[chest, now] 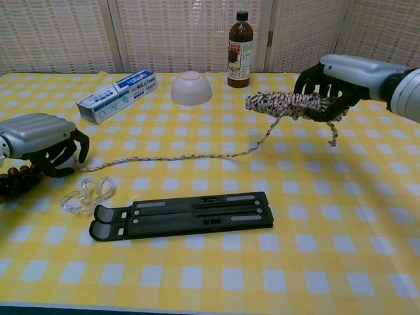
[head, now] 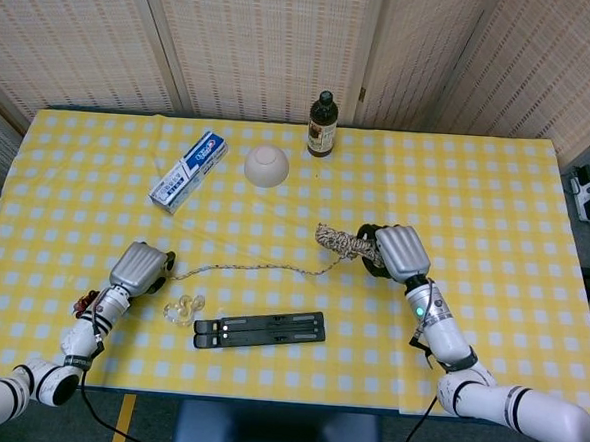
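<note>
The right robot hand (chest: 328, 88) sits at the upper right of the chest view, raised off the table (chest: 367, 216), its dark fingers wrapped around a bundled coil of speckled rope (chest: 282, 103). From the bundle a loose strand drops to the yellow checked cloth and trails leftward across the middle of the frame — its free end lies at the left robot hand (chest: 46, 141).

That left robot hand is low at the left edge, fingers curled downward over the rope's end; whether it actually pinches the strand cannot be told. Just below it at the far left edge lies a small cluster of dark red beads (chest: 16, 180).

Near the lower left, a clear plastic ring piece (chest: 85, 193) lies just beside a flat black folding stand (chest: 184, 214). Toward the top of the frame stand a toothpaste box (chest: 117, 96), an upturned white bowl (chest: 191, 87) and a dark bottle (chest: 240, 49).
</note>
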Controlling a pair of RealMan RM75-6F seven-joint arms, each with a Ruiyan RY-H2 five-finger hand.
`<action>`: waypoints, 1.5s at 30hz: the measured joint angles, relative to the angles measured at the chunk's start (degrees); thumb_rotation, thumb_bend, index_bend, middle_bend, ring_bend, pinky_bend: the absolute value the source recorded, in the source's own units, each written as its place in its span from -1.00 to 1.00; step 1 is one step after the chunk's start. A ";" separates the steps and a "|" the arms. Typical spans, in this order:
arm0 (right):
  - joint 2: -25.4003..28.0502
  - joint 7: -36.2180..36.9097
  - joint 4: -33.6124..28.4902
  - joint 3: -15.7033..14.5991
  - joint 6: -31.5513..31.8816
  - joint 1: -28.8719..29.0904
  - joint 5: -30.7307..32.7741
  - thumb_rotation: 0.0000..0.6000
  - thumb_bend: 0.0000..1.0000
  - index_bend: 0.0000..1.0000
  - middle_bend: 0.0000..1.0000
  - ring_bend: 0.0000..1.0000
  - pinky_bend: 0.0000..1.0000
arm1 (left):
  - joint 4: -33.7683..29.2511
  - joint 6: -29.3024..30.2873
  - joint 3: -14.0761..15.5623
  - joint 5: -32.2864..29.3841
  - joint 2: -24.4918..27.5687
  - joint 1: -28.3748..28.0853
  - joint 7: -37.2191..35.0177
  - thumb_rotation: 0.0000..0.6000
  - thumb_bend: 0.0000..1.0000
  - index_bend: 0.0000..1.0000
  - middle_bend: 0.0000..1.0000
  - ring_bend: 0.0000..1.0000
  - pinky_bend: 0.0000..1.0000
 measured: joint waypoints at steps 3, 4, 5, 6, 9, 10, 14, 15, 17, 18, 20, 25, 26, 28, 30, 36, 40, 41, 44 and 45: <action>-0.09 -0.03 0.22 -0.08 -0.18 0.03 0.10 1.00 0.41 0.45 0.14 0.24 -0.04 | 0.25 -0.34 0.13 -0.57 -0.24 -0.21 0.26 1.00 -0.19 0.05 0.54 0.35 0.09; -0.13 -0.04 0.28 -0.10 -0.21 0.04 0.12 1.00 0.41 0.45 0.15 0.24 -0.04 | 0.27 -0.41 0.15 -0.73 -0.29 -0.26 0.33 1.00 -0.19 0.05 0.54 0.35 0.09; -0.16 -0.03 0.33 -0.10 -0.24 0.05 0.16 1.00 0.41 0.45 0.15 0.24 -0.04 | 0.29 -0.47 0.17 -0.89 -0.34 -0.32 0.41 1.00 -0.18 0.06 0.54 0.35 0.09; -0.20 0.00 0.40 -0.09 -0.26 0.05 0.20 1.00 0.41 0.45 0.15 0.24 -0.04 | 0.30 -0.52 0.18 -1.08 -0.41 -0.40 0.50 1.00 -0.18 0.06 0.54 0.35 0.09; -0.26 0.08 0.57 -0.13 -0.34 0.03 0.24 1.00 0.41 0.45 0.15 0.24 -0.04 | 0.33 -0.51 0.28 -1.38 -0.59 -0.55 0.71 1.00 -0.16 0.09 0.54 0.35 0.10; -0.27 0.08 0.63 -0.15 -0.35 0.03 0.25 1.00 0.41 0.45 0.15 0.24 -0.04 | 0.37 -0.44 0.29 -1.41 -0.64 -0.58 0.74 1.00 -0.16 0.10 0.54 0.35 0.10; -0.24 0.08 0.71 -0.22 -0.50 -0.01 0.37 1.00 0.41 0.45 0.15 0.24 -0.04 | 0.73 0.30 0.38 -1.40 -1.04 -0.53 0.59 1.00 -0.14 0.11 0.55 0.36 0.10; -0.23 0.05 0.73 -0.23 -0.53 0.00 0.39 1.00 0.41 0.45 0.15 0.24 -0.04 | 0.87 0.48 0.44 -1.38 -1.16 -0.51 0.46 1.00 -0.14 0.11 0.55 0.36 0.10; -0.24 0.07 0.74 -0.21 -0.55 0.00 0.41 1.00 0.41 0.45 0.15 0.24 -0.04 | 1.01 0.71 0.49 -1.34 -1.30 -0.48 0.26 1.00 -0.14 0.11 0.55 0.36 0.10; -0.23 0.04 0.74 -0.22 -0.57 0.01 0.43 1.00 0.41 0.45 0.15 0.24 -0.04 | 1.17 0.90 0.53 -1.27 -1.40 -0.47 0.11 1.00 -0.14 0.11 0.55 0.36 0.10; -0.24 0.01 0.73 -0.22 -0.58 0.01 0.48 1.00 0.41 0.45 0.15 0.25 -0.04 | 1.43 0.96 0.65 -1.19 -1.54 -0.48 -0.08 1.00 -0.15 0.12 0.55 0.36 0.10; -0.27 -0.06 0.78 -0.24 -0.69 0.02 0.66 1.00 0.41 0.45 0.15 0.25 -0.04 | 2.22 1.02 0.85 -1.19 -2.05 -0.54 -0.51 1.00 -0.14 0.19 0.55 0.36 0.11; -0.27 -0.06 0.79 -0.25 -0.70 0.02 0.69 1.00 0.41 0.46 0.15 0.25 -0.04 | 2.36 1.10 0.87 -1.18 -2.15 -0.53 -0.66 1.00 -0.14 0.20 0.56 0.37 0.11; -0.28 -0.10 0.81 -0.26 -0.66 0.00 0.69 1.00 0.41 0.46 0.15 0.25 -0.03 | 2.72 1.44 0.87 -1.08 -2.40 -0.48 -1.15 1.00 -0.12 0.24 0.57 0.38 0.13; -0.27 -0.08 0.77 -0.26 -0.59 -0.04 0.67 1.00 0.42 0.47 0.16 0.25 -0.03 | 3.06 1.91 0.84 -0.88 -2.63 -0.39 -1.92 1.00 -0.11 0.28 0.59 0.40 0.14; -0.12 0.98 0.25 -0.07 -0.09 -0.34 0.15 1.00 0.42 0.48 0.17 0.26 -0.02 | 2.51 3.08 0.49 -0.20 -2.20 -0.12 -5.44 1.00 -0.08 0.35 0.61 0.42 0.16; 0.20 2.77 -0.79 0.20 0.44 -0.69 -0.87 1.00 0.42 0.50 0.18 0.27 -0.01 | -0.94 4.17 -0.19 0.29 0.02 0.04 -7.86 1.00 -0.07 0.37 0.61 0.42 0.16; 0.32 3.30 -1.19 0.26 0.53 -0.78 -1.20 1.00 0.42 0.51 0.19 0.28 -0.01 | -2.03 4.50 -0.37 0.43 0.71 0.08 -8.31 1.00 -0.07 0.38 0.61 0.42 0.16; 0.78 5.47 -2.74 0.43 0.78 -1.06 -2.61 1.00 0.45 0.52 0.20 0.28 0.00 | -6.29 5.74 -1.02 1.03 3.47 0.21 -9.49 1.00 -0.06 0.40 0.62 0.42 0.16; 1.02 6.62 -3.46 0.48 0.77 -1.16 -3.26 1.00 0.46 0.52 0.20 0.29 0.01 | -8.19 6.24 -1.30 1.29 4.71 0.25 -9.86 1.00 -0.06 0.41 0.62 0.43 0.16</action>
